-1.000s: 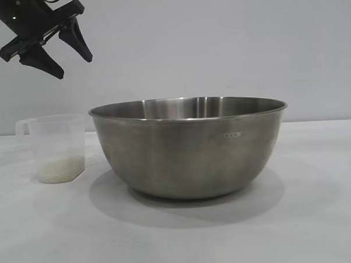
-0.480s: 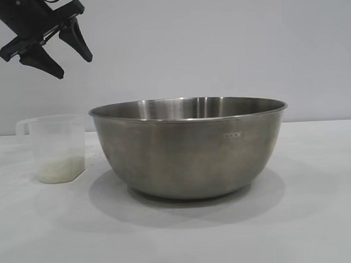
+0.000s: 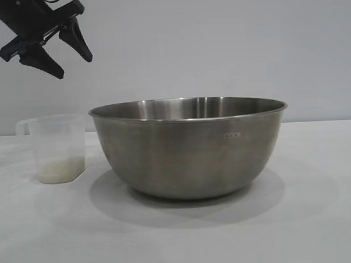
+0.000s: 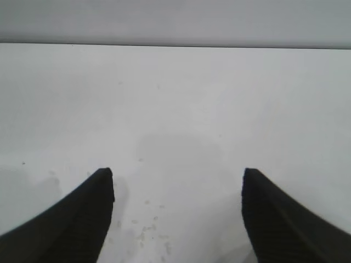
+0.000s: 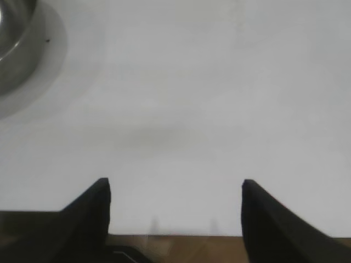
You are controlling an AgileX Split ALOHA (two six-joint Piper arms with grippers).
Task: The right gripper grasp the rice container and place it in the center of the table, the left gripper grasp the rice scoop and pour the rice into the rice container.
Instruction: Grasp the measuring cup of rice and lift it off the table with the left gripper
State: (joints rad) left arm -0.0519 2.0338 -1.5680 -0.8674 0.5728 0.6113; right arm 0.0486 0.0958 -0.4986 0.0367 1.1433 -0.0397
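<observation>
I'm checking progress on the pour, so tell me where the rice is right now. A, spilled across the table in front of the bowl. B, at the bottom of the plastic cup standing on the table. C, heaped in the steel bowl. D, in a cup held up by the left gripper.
B: the rice lies at the bottom of the rice scoop, which stands on the table beside the rice container, below the open, empty left gripper.

Plain grey wall (image 3: 218, 48) behind; perhaps a brown wooden edge (image 5: 181, 249) below.

Faint pale lettering on the rice container (image 3: 188, 148) wall, right of centre, reads roughly "COOK"
</observation>
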